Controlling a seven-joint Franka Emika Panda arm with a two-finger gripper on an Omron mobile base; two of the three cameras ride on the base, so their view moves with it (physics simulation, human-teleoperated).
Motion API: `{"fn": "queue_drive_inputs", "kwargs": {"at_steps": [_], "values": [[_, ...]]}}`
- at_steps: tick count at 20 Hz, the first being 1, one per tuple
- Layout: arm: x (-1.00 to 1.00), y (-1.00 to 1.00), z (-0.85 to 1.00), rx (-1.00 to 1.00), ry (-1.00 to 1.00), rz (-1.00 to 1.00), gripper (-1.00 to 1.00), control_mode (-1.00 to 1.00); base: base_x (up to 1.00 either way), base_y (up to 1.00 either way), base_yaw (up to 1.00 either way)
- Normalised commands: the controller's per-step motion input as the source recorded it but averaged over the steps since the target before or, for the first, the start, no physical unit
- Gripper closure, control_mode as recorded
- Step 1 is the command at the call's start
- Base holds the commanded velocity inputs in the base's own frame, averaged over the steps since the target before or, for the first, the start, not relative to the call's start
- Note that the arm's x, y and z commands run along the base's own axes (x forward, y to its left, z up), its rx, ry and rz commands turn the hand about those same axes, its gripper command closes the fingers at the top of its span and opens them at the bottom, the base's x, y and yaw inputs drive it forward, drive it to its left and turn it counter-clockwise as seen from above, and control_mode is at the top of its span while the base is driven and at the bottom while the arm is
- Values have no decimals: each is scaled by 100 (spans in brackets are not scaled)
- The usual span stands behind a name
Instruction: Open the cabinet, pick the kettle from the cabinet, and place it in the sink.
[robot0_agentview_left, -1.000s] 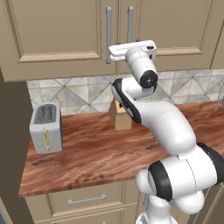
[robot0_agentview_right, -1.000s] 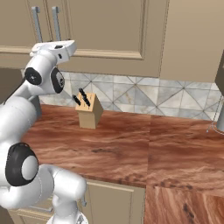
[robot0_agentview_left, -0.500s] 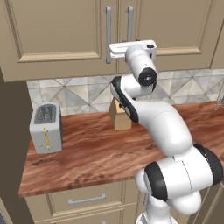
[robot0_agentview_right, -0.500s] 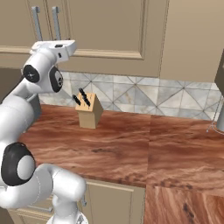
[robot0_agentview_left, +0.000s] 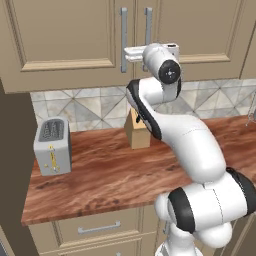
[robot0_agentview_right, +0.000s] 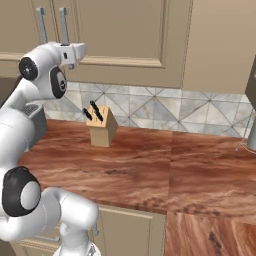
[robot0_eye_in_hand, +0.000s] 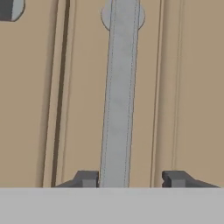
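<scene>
- Arm is holding nearly the same reach as a second ago, stretched up from the base to the cabinet (robot0_agentview_left: 65, 35) above the surface (robot0_agentview_left: 110, 175)
- What is changing is at the gripper (robot0_eye_in_hand: 130, 178): the fingers (robot0_eye_in_hand: 87, 178) were spread wide a moment ago and are now drawing in around the grey bar handle (robot0_eye_in_hand: 119, 96)
- Hand view: the bar is running straight up between the two tips. One tip is lying right against the bar's edge, the other is standing apart from it with bare door showing between. So the fingers are straddling the handle, part-way in, not yet pinching it
- Both doors are lying flush and shut, with the seam beside the handle showing as a thin dark line
- The kettle is presumably behind those doors, hidden for now
- Toaster (robot0_agentview_left: 51, 146) and knife block (robot0_agentview_left: 137, 132) are sitting on the surface below, well apart from the hand

Judgement: the task is at its very first step. The grasp on the handle is forming, and no pull is possible until the second tip meets the bar. The off-centre bar is worth watching, as the closing tips may nudge the hand sideways
</scene>
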Motion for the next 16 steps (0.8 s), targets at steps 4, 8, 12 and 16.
{"fn": "queue_drive_inputs", "kwargs": {"at_steps": [4, 8, 12, 16], "values": [[20, 0, 0, 0, 36, 3, 100, -100, 0, 0, 0], [19, 0, 0, 0, 29, 3, 100, -100, 0, 0, 0], [11, 0, -4, 0, 17, 2, 100, -100, 0, 0, 0], [12, 0, -1, 0, 15, 0, 100, -100, 0, 0, 0]]}}
